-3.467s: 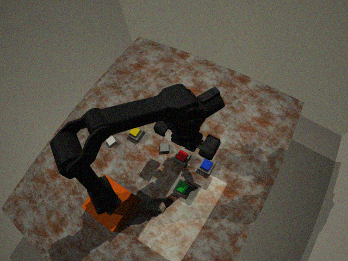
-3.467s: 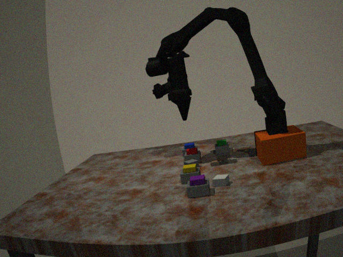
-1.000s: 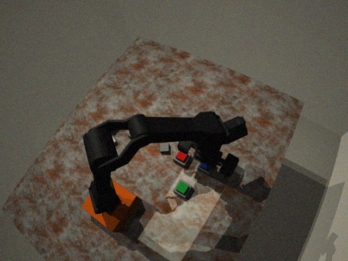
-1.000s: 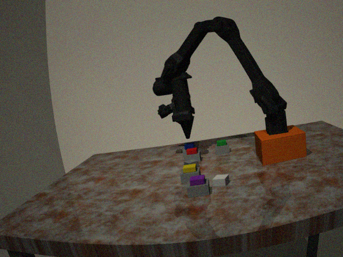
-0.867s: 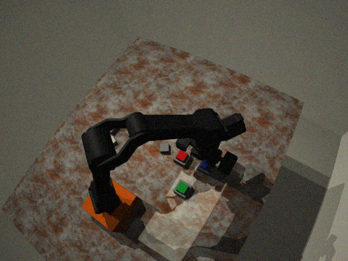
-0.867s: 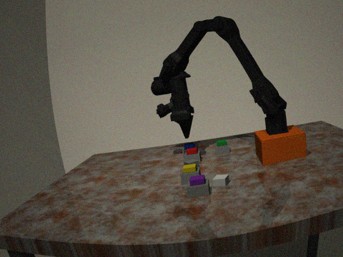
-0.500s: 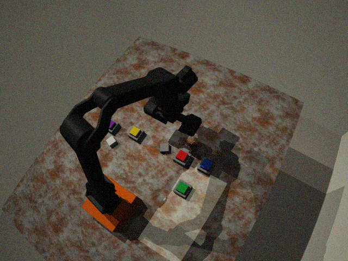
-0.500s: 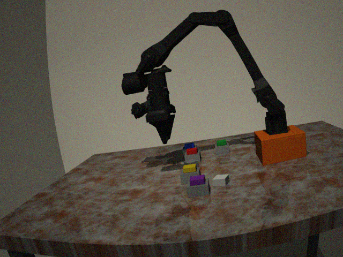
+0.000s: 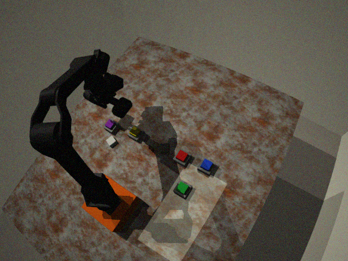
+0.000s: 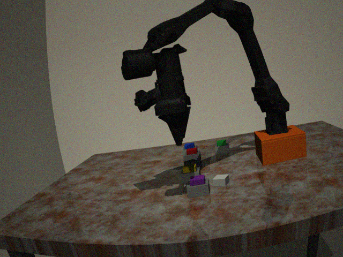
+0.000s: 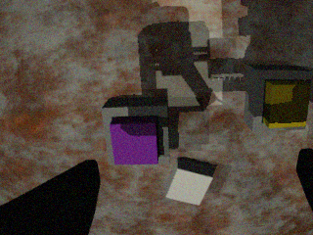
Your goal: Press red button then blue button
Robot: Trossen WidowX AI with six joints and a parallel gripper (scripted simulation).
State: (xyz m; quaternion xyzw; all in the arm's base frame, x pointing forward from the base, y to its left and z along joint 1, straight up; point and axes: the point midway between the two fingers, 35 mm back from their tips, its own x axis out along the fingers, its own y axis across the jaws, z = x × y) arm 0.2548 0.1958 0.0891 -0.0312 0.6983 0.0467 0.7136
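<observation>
The red button point(image 9: 181, 155) point(image 10: 191, 151) and the blue button point(image 9: 206, 165) point(image 10: 189, 145) stand side by side, caps raised, with nothing touching them. Neither shows in the wrist view. My gripper point(image 10: 179, 144) point(image 11: 202, 167) is open and empty, its fingers wide apart at the sides of the wrist view. It hangs above the table on the purple and yellow buttons' side, away from the red and blue ones. In the top view its fingertips are hard to make out against the dark arm.
A purple button point(image 9: 110, 123) point(image 10: 197, 180) point(image 11: 134, 142), a yellow button point(image 9: 135, 131) point(image 10: 189, 168) point(image 11: 285, 102) and a white block point(image 9: 111, 141) point(image 10: 221, 180) point(image 11: 190, 187) lie below the gripper. A green button point(image 9: 182, 187) point(image 10: 221, 143) stands nearer the orange base point(image 10: 282, 149). A shadowed block point(image 9: 166, 147) is barely visible near the red button.
</observation>
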